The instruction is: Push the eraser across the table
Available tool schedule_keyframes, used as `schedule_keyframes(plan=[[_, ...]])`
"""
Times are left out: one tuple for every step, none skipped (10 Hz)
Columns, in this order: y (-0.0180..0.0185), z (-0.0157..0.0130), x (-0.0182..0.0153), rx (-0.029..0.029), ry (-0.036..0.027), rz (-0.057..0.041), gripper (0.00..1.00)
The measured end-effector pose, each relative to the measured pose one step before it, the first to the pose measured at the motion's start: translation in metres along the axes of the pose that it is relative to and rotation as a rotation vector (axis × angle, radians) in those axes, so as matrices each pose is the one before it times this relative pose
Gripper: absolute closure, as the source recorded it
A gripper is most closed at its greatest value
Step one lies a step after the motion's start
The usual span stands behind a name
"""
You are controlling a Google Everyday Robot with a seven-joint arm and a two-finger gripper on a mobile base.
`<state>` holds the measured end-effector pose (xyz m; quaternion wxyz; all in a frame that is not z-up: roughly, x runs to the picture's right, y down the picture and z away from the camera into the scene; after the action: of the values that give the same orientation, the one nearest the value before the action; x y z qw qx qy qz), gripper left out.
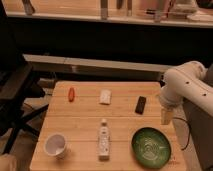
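Observation:
The eraser (141, 104) is a small flat black oblong block lying on the light-wood plank table (85, 117), towards its right side and above the green bowl (151, 146). My gripper (166, 116) hangs from the white arm at the table's right edge, a short way right of and below the eraser, not touching it.
On the table are a small red-orange thing (71, 94) at the back left, a whitish block (105, 97) at the back middle, a white bottle (103, 139) lying front middle and a white cup (55, 145) front left. A black chair (15, 95) stands to the left.

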<state>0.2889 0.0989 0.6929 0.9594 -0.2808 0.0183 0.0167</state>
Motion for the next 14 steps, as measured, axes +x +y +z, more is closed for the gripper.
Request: schedule_keyframes(plan=[[-0.00737,0.00133,-0.00207,-0.00122,-0.00150,-0.00936,0.20],[-0.00288,0.00061,0.00058,-0.00098,-0.00088,-0.00515,0.20],[0.00175,0.00010,0.00330,-0.00179,0.00275,0.00122,0.20],[0.00014,0.00089,-0.00146,-0.00247,-0.00453,-0.00227,0.20],[-0.00160,0.00083,-0.00123,0.00052,0.00071,-0.00714,0.20],[-0.00276,0.00185,0.00151,0.00146,0.00225,-0.00518,0.20],[-0.00291,0.00129,0.00091,-0.00170,-0.00039,-0.00138,0.20],[-0.00233,0.00102,0.00017,-0.00212,-0.00040,-0.00264,0.20],[-0.00299,0.00085,-0.00137,-0.00059,-0.00043,-0.00602,0.20],[-0.00178,0.00089,0.00113,-0.00160,0.00076,-0.00245,0.20],[-0.00123,0.00137,0.00190,-0.00207,0.00108,-0.00249,0.20],[-0.00214,0.00175,-0.00097,-0.00098,-0.00245,-0.00317,0.20],[-0.00330,0.00187,-0.00155,-0.00194,0.00021,-0.00468,0.20],[-0.00299,0.00172,-0.00136,-0.00161,-0.00246,-0.00217,0.20]])
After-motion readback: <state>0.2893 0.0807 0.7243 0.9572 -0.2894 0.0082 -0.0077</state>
